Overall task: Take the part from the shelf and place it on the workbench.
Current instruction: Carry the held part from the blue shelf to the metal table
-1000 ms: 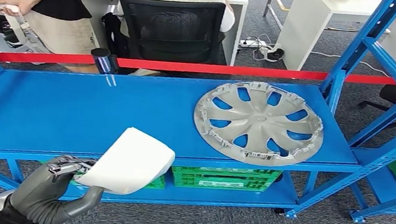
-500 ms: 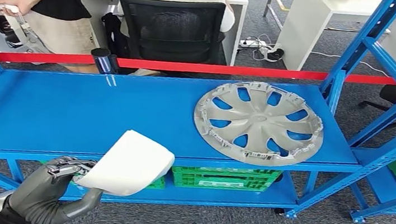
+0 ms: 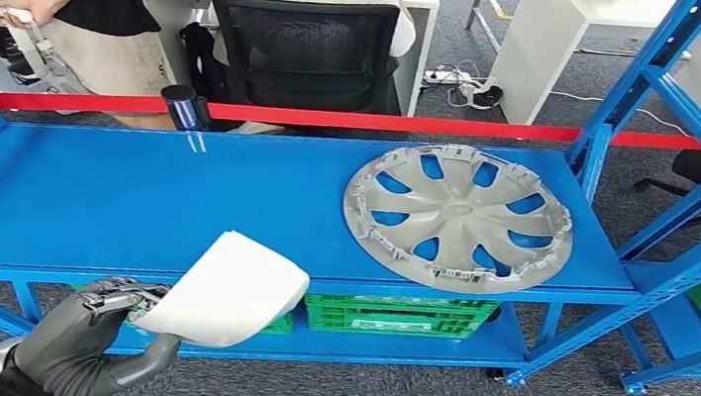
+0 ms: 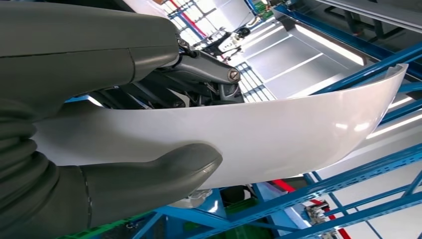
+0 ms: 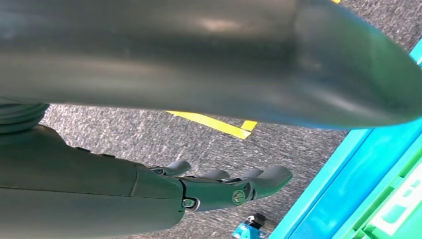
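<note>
- The left hand (image 3: 104, 314) comes in at the lower left of the head view, its arm cut off by the picture's edge; most of its fingers are hidden behind the white curved part (image 3: 227, 289) it grips.
- In the left wrist view the thick grey thumb (image 4: 164, 172) presses on one face of the white curved part (image 4: 278, 134) and the darker fingers (image 4: 204, 64) lie on the other face, so the part is clamped between them near one end.
- The part's free end reaches up and to the right of the hand, over the front edge of the blue shelf (image 3: 107, 200); whether it touches that edge cannot be told.
- The part's far side and its true outline are hard to make out: what shows is a smooth, glossy, bowed white shell.
- The right hand (image 5: 219, 186) hangs over grey carpet with a yellow floor line (image 5: 214, 124) beyond it; its fingers are stretched out, slightly apart, with nothing in them.
- A silver wheel cover (image 3: 457, 217) lies flat on the right part of the shelf, well apart from the held part.
- A green crate (image 3: 393, 313) sits on the lower level, partly hidden by the shelf's front beam.
- Behind a red barrier tape (image 3: 336, 117) a person stands at upper left, cut off at the chest, and another sits in a black office chair (image 3: 303, 53).
</note>
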